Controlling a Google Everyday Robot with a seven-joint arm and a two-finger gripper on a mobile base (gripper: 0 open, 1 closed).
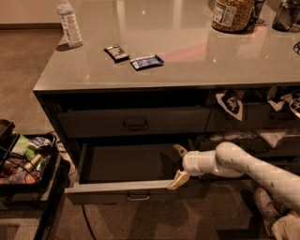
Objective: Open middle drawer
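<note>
The middle drawer (pixel 103 192) is seen pulled out beneath the closed upper drawer (pixel 133 123), its plain grey inside exposed. The gripper (pixel 179 165) is held at the drawer's right end, fingers (pixel 178 180) spread, one above the inside and the other at the front's top edge, with nothing pinched. Labels are borne by a water bottle (pixel 69 21) and a jar (pixel 229 13) on the countertop (pixel 197 61), a dark packet (pixel 116 51) and a blue packet (pixel 146 62) lying between them, but no writing can be read.
</note>
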